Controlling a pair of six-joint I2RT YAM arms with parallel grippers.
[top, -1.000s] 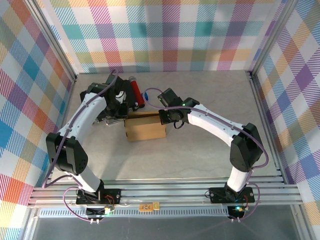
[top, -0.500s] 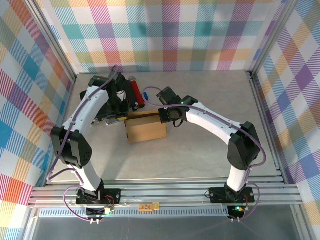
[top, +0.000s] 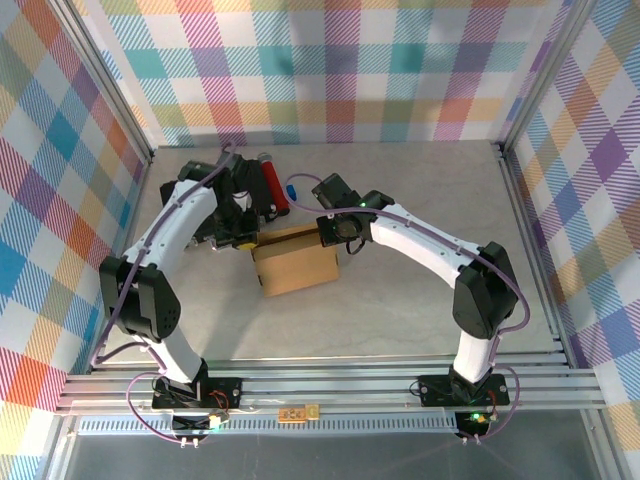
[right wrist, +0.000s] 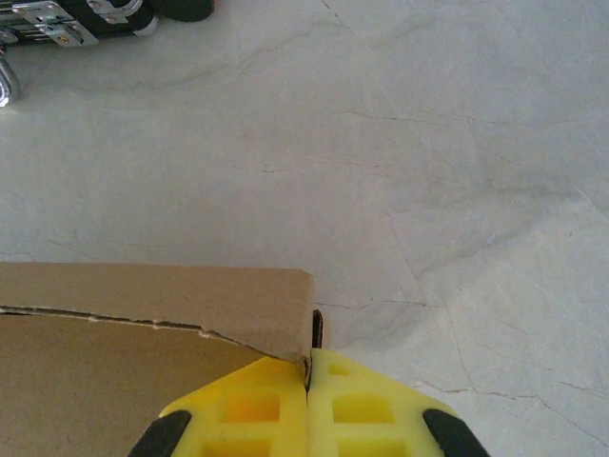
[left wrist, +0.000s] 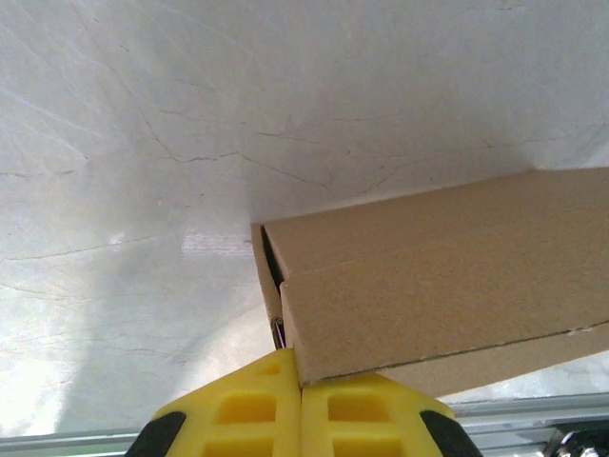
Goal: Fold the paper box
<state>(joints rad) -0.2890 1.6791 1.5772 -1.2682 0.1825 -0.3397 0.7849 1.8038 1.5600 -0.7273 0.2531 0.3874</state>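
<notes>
Left end effector has its yellow fingers closed together, pinching the left end wall of the shallow brown cardboard paper box. The right end effector is pinched shut on the box's opposite end corner. The box is held above the pale marbled surface, left of centre and skewed to its edges. A red cylindrical roll lies beyond it, nearer the far left corner.

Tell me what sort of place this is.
Probably a lab robot-training cell, not a home or factory: colourful plaid backdrop walls on an aluminium frame, enclosing a pale marbled table with the left arm and right arm bolted at its near rail.
</notes>
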